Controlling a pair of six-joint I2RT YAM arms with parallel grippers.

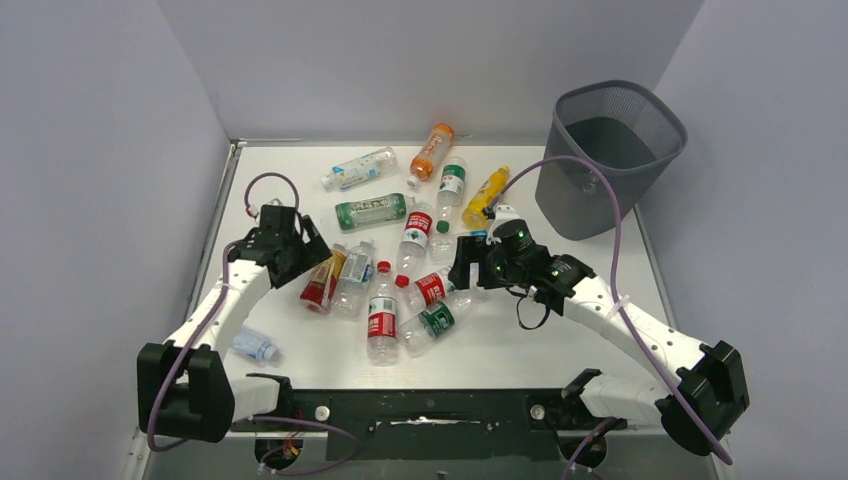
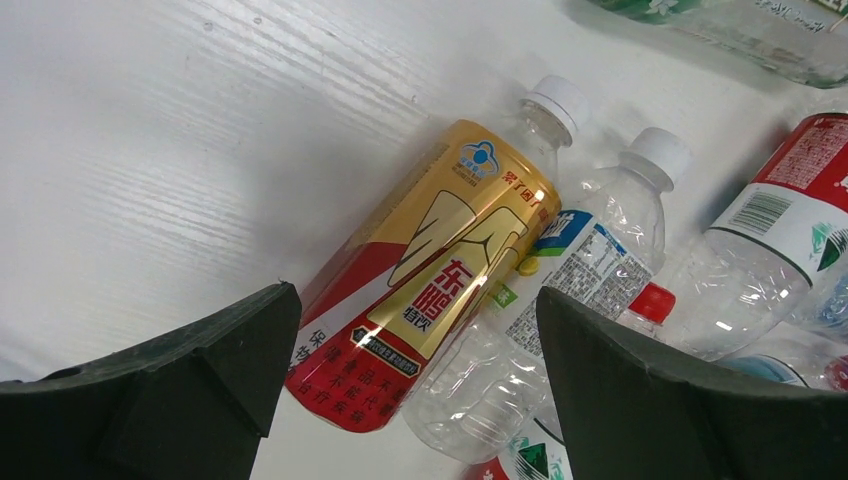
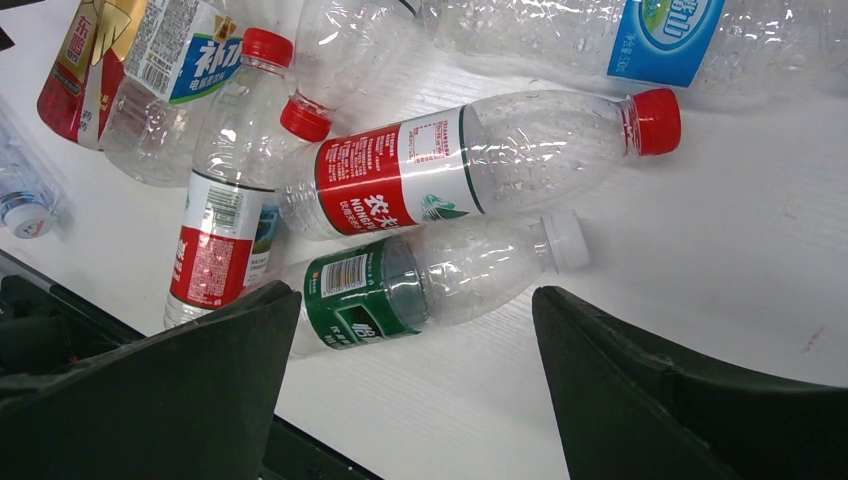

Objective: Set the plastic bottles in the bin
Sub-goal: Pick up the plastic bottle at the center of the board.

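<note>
Overhead, roughly a dozen plastic bottles point(image 1: 372, 211) lie flat on the white table point(image 1: 560, 340), mostly left of centre, their long axes pointing every way. One bin point(image 1: 610, 150) stands upright at the far right. Above the heap hover the left gripper point(image 1: 300, 252) and the right gripper point(image 1: 463, 262).

Left wrist: the fingers are spread wide and hold nothing. Below lies one gold-and-red bottle point(image 2: 430, 270) marked "东鹏特饮", white cap towards the far side.

Right wrist: the fingers are likewise apart over two bottles lying left-right, caps right: a red-labelled bottle point(image 3: 470, 165) reading "NONGFU" and a green-labelled bottle point(image 3: 400, 285).
</note>
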